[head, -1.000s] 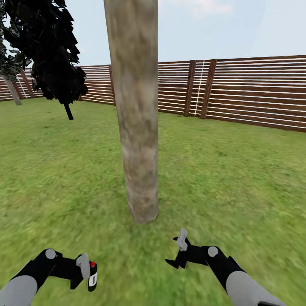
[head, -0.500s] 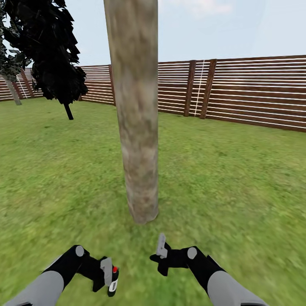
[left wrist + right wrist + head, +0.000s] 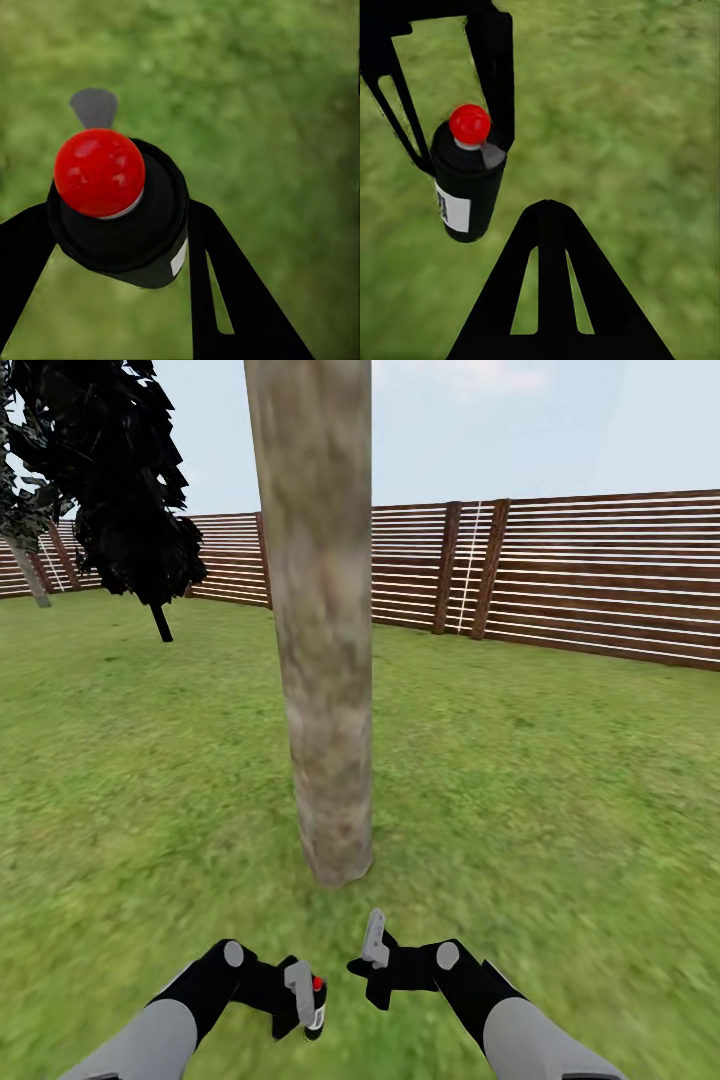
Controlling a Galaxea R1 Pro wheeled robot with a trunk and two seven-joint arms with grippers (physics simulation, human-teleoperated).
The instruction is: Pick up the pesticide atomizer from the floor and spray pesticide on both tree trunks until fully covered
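- The robot faces one thick, mottled grey-tan tree trunk point(image 3: 325, 660) rising from the lawn point(image 3: 560, 780), so that the trunk lies straight ahead of both arms; this looks like a set-up for spraying.
- The pesticide atomizer point(image 3: 314, 1008) is off the ground, held low and near the robot, well short of the trunk's base.
- In the left wrist view the black bottle point(image 3: 127, 217) with its red ball cap point(image 3: 99, 172) sits between the two dark fingers point(image 3: 225, 285), which press its sides; a small grey nozzle tab sticks out beyond the cap.
- The left gripper point(image 3: 300, 1000) is therefore closed around the bottle's body, open only as wide as the bottle.
- The right gripper point(image 3: 372, 958) hangs just beside it, holding nothing; whether its jaws are parted cannot be told.
- From the right wrist view the atomizer point(image 3: 466, 180) shows clamped in the other arm's fingers, white label facing out.
- A dark cypress-like tree point(image 3: 110, 490) and the slatted fence point(image 3: 600, 575) stand well behind.
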